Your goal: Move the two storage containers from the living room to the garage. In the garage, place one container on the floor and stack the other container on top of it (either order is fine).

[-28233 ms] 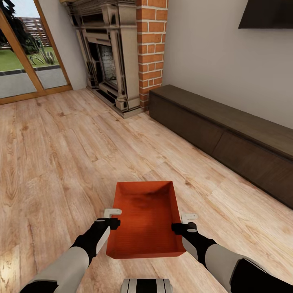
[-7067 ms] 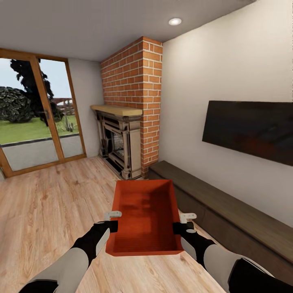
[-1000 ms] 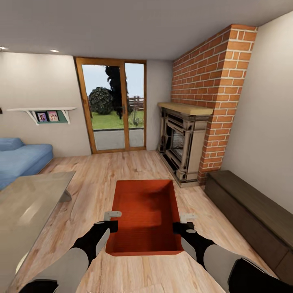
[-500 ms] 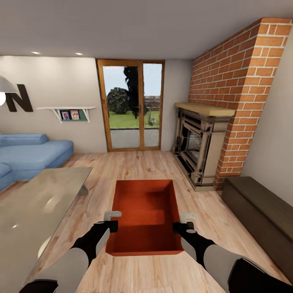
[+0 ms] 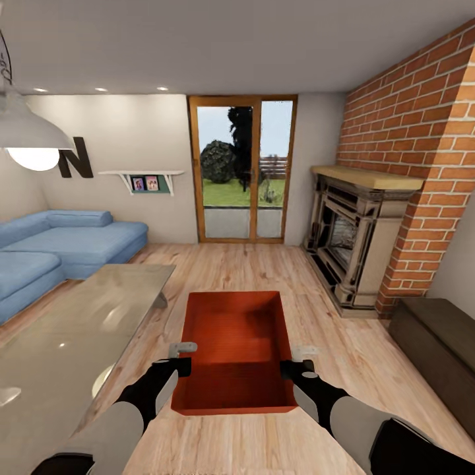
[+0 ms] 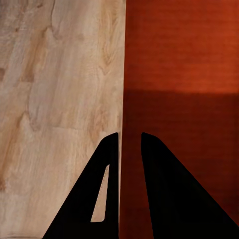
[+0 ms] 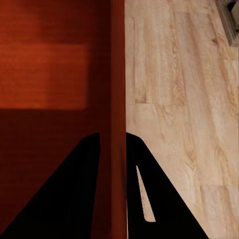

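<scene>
You're carrying a storage container point(image 5: 234, 343) whose orange-red walls look like matt plastic, finely ribbed across the bottom. Your left end effector point(image 6: 130, 142) and right end effector point(image 7: 112, 140) have matt black fingers, each pair set either side of a thin container wall. Under you the floor point(image 5: 264, 270) is light wood plank with visible grain and a soft sheen. At your left the worktop point(image 5: 72, 330) is smooth and glossy, like glass. The sofa point(image 5: 59, 247) looks like blue cloth. The chimney breast is rough red brick, and the low cabinet point(image 5: 439, 336) is dark matt wood.
</scene>
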